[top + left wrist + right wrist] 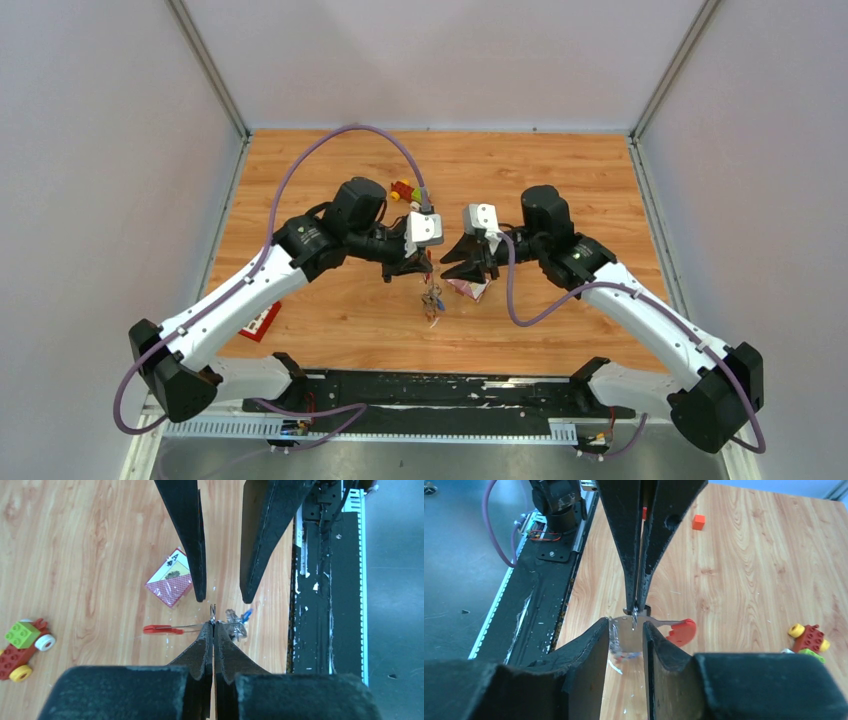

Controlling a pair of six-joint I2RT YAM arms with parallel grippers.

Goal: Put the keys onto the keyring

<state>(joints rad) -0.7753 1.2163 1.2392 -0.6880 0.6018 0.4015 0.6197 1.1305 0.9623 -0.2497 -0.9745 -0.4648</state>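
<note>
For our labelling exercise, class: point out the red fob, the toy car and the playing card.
red fob [157, 629], left wrist view, its middle.
toy car [15, 656], left wrist view, red body.
playing card [172, 588], left wrist view, red patterned half.

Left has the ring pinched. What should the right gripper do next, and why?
Probably ease the right gripper slightly forward and close it on one of the keys. The left gripper is shut on the keyring and holds it off the table. The right jaws stand open with the keys beyond their tips, gripping nothing, so it likely needs a hold on a key before any threading.
</note>
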